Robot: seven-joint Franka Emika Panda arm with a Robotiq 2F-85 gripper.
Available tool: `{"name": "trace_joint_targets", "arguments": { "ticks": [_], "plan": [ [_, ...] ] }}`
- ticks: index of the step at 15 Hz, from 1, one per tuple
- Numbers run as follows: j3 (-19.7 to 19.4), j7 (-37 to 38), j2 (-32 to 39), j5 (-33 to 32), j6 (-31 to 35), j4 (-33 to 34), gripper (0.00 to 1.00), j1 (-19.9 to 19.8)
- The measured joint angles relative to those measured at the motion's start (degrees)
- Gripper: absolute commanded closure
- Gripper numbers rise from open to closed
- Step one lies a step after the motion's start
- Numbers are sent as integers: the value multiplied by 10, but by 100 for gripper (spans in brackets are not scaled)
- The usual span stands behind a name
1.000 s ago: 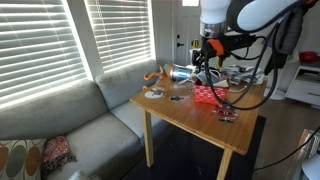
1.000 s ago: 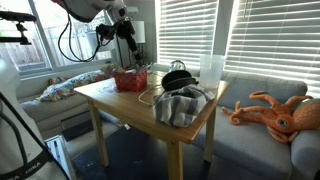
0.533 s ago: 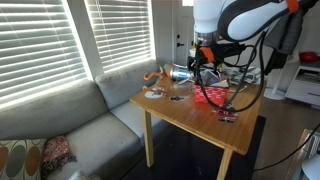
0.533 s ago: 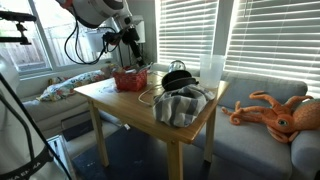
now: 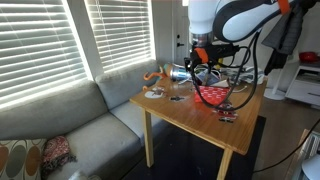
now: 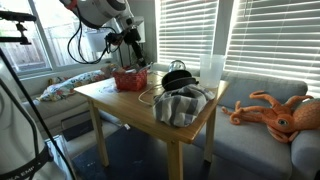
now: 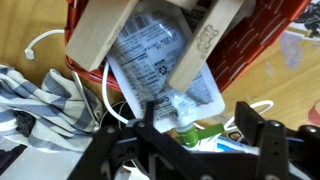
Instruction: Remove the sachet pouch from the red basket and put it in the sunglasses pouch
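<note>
In the wrist view a white printed sachet pouch [image 7: 150, 60] with a green cap lies in the red basket [image 7: 255, 45], under two beige bars that cross the basket. Its cap end sticks out past the basket's edge. My gripper [image 7: 205, 130] is open, with its black jaws either side of the green cap; the cap is close to one jaw and apart from the other. In both exterior views the gripper [image 5: 203, 66] [image 6: 128, 55] hangs just above the red basket [image 5: 213, 96] [image 6: 130, 79]. A black rounded pouch [image 6: 178, 78] lies beside the basket.
The wooden table [image 5: 175, 112] [image 6: 120, 100] also carries a grey striped cloth [image 6: 180, 105] [image 7: 30, 95], white cables [image 7: 40, 45] and small items. A grey sofa [image 5: 70, 120] with an orange octopus toy [image 6: 275, 108] stands beside it, under blinds.
The arm has shifted sideways over the table and come down closer to the red basket. The basket and the other things have not moved.
</note>
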Motion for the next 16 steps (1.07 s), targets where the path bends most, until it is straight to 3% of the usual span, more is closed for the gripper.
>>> {"name": "trace_joint_targets", "arguments": {
  "ticks": [3,8,16],
  "plan": [
    [-7,6,2,-2,-8,3,70,6],
    [-14,13,1,-3,-13,9,99,15],
    [-19,21,-2,-3,-14,13,100,25]
  ]
}}
